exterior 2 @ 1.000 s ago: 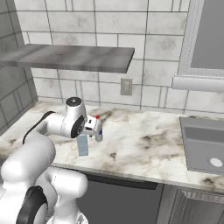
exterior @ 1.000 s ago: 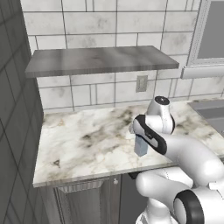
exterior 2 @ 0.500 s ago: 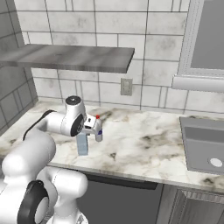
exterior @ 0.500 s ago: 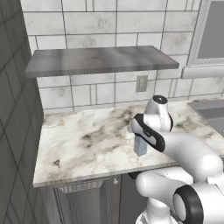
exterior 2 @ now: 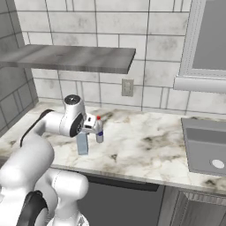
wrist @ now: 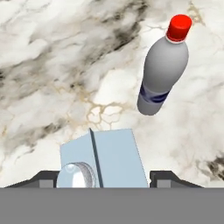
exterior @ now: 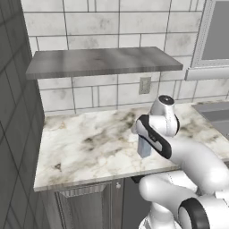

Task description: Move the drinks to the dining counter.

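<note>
- Carton point(wrist: 103, 158): small light blue-grey drink carton with a gabled top and a round pale cap on one slope. It is held upright just above the marble tabletop point(exterior: 85, 143), near the front edge. In the hand view it sits directly between the two dark finger tips. Also seen below the robot's hand in the left base view point(exterior: 144, 147) and the right base view point(exterior 2: 82, 144).
- Bottle point(wrist: 162, 68): greyish bottle with a red cap and a dark blue label band, upright on the same tabletop. It stands just beside the carton, on the wall side, apart from it. In the right base view point(exterior 2: 99, 130) it shows just past the hand.
- Tool point(wrist: 103, 178): lowered over the carton, one finger tip at each side of it. The gap is about the carton's width; the fingers hold the carton.
- Tabletop: white marble with grey-brown veins, over dark cabinet fronts.
- Shelf point(exterior: 103, 61): grey stone slab fixed to the tiled wall above the tabletop.
- Wall outlet point(exterior 2: 127, 87): on the tiles under the shelf's end.
- Sink point(exterior 2: 207, 145): grey basin set in the tabletop, well apart from the drinks.
</note>
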